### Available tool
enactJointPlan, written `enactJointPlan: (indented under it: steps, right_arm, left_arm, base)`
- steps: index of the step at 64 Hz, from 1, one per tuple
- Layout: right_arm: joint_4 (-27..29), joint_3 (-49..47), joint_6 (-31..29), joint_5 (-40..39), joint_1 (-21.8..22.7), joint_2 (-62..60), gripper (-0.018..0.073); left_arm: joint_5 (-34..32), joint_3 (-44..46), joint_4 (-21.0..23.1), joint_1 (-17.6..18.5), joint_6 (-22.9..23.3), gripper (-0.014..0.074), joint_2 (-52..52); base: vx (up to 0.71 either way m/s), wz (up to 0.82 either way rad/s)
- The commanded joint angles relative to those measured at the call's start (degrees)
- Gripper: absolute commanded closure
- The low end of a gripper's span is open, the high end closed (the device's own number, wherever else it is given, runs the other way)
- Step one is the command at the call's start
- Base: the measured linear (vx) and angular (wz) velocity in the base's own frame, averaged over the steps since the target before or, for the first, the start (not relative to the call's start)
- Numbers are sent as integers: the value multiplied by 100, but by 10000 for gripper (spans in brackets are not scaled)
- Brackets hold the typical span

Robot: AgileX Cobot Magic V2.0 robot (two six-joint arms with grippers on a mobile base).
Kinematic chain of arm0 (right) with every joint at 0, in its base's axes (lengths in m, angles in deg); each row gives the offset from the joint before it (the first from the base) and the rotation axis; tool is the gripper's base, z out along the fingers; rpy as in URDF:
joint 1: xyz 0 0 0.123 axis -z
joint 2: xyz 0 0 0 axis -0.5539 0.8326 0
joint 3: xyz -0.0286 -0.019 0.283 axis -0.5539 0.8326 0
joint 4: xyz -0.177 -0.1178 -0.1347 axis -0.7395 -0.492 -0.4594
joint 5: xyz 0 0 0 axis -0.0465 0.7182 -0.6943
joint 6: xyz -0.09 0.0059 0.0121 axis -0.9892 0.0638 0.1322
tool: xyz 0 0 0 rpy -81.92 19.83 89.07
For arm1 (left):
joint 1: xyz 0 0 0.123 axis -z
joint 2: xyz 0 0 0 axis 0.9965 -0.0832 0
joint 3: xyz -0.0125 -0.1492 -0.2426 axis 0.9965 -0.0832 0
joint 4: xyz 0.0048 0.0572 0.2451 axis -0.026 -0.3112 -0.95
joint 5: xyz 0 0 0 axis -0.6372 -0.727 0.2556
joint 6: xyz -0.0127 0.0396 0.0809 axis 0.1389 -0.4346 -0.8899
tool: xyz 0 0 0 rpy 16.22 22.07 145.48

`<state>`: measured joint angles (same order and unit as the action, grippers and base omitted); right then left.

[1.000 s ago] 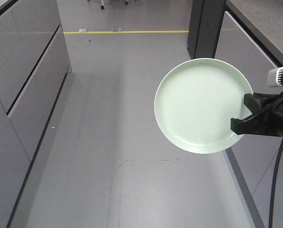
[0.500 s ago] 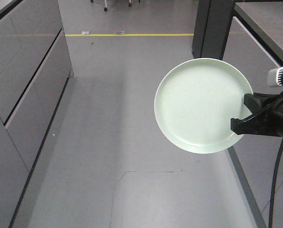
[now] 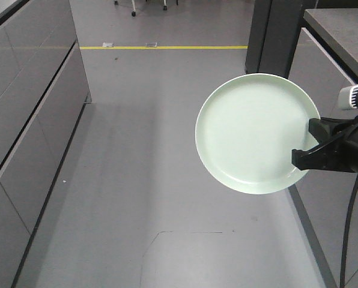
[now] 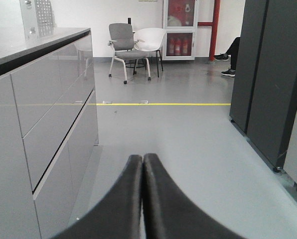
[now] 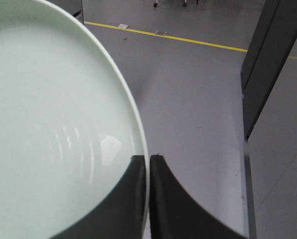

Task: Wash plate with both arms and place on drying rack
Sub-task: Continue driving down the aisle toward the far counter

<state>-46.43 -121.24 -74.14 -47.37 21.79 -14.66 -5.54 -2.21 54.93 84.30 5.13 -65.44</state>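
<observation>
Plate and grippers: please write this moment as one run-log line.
plate: held by rim above floor | right gripper: shut on plate rim | left gripper: shut, empty | drying rack: not in view

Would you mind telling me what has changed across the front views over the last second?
The robot appears to have rolled forward along the aisle. The yellow floor line and the faint floor outline both slid down the front view. Nothing was taken hold of or let go. The right end effector stayed clamped on the right rim of the plate, and both kept the same spot in the frame.
</observation>
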Motion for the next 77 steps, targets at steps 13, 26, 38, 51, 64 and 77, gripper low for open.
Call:
enactJointPlan:
  steps: [13, 26, 38, 51, 64, 77]
  right_arm:
    - [0, -159, -1, -458, 28, -111, 569]
    - [0, -159, -1, -458, 28, -111, 569]
    - [0, -159, -1, -458, 28, -111, 569]
    - [0, -159, -1, -458, 28, -111, 569]
    - [0, -159, -1, -458, 28, -111, 569]
    - [0, -159, -1, -458, 28, -111, 569]
  left_arm:
    - [-400, -90, 36, 23, 28, 602, 90]
    - [-400, -90, 36, 23, 28, 602, 90]
    - [-400, -90, 36, 23, 28, 602, 90]
    - [-400, -90, 36, 23, 28, 602, 90]
    - [-400, -90, 36, 23, 28, 602, 90]
    - [-400, -90, 36, 23, 28, 602, 90]
  base:
    - [16, 0]
    - [14, 2]
    - [12, 5]
    - [12, 4]
    - [11, 2]
    - [11, 0]
